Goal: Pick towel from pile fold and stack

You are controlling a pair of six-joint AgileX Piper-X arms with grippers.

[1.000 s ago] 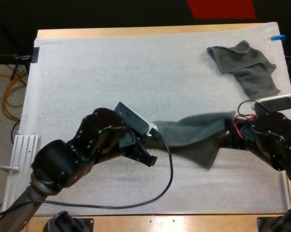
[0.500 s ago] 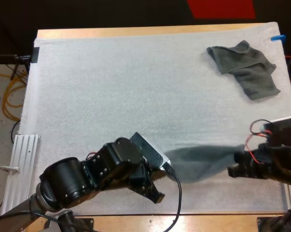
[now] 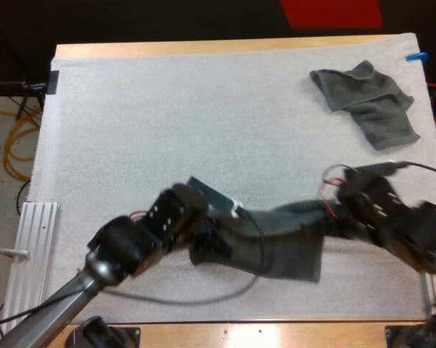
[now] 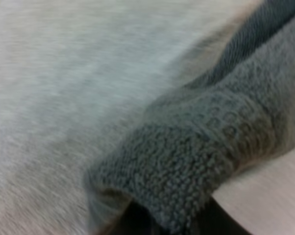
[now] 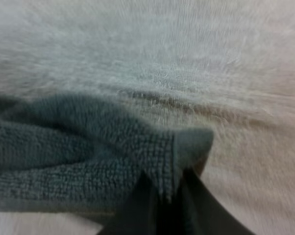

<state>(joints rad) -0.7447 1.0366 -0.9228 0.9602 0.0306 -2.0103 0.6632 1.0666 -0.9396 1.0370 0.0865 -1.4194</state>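
A dark grey-green towel [image 3: 283, 235] is stretched between the two hands over the near half of the white mat [image 3: 167, 123]. It runs roughly sideways across the tabletop [image 3: 203, 48]. The left hand [image 4: 169, 223] is closed on the towel's left end. In the left wrist view its black fingers [image 4: 133, 221] pinch a thick rolled edge of the looped cloth from both sides, and the rest of the towel leads away from the hand well above the mat. The right hand [image 5: 168, 198] is clamped on the opposite end. In the right wrist view its fingers [image 5: 130, 213] press on one corner of the towel, with the hem standing up between them and the cloth spreading away to one side of the hand.

In the high view the towel's upper edge lies nearly taut from hand to hand. A broad flap droops from it toward the near edge of the mat, across the whole width between the hands (whether that flap rests on the mat cannot be told).

A second crumpled towel [image 3: 370, 101] of the same colour lies flat on the mat's far right part, well apart from both hands and from the held towel.
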